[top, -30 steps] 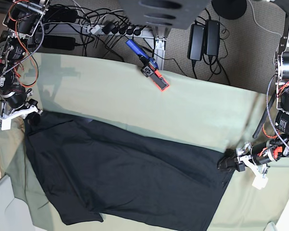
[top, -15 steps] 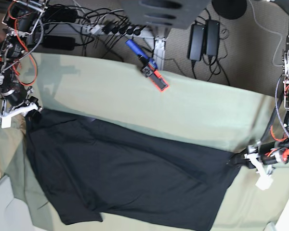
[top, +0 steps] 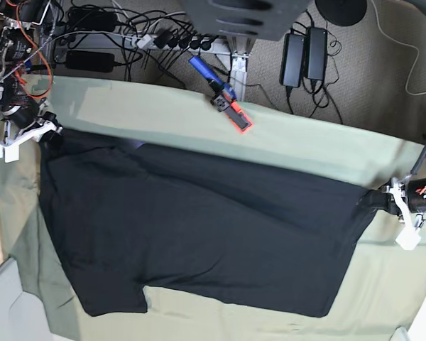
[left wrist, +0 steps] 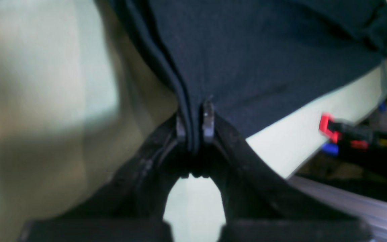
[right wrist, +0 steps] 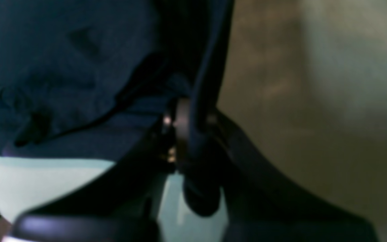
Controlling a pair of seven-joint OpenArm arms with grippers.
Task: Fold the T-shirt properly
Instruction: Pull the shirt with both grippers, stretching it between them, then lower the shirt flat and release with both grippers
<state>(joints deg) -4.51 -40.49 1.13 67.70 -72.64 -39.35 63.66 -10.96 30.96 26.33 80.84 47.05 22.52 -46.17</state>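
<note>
l claw (left wrist: 193, 122) pinching t-shirt (top: 199, 234) hem; r claw (right wrist: 188, 122) pinching t-shirt too

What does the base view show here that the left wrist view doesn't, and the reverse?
Base only: the whole T-shirt spread flat, the right gripper at its far corner, and the cables behind the table. Left wrist only: the left gripper close up, its fingers shut on the shirt's doubled edge. Both: the black shirt, the green cloth and the red-and-blue clamp.

Plain black T-shirt (top: 199, 234) on pale green cloth (top: 291, 153); red-and-blue clamp (top: 224, 99).
</note>
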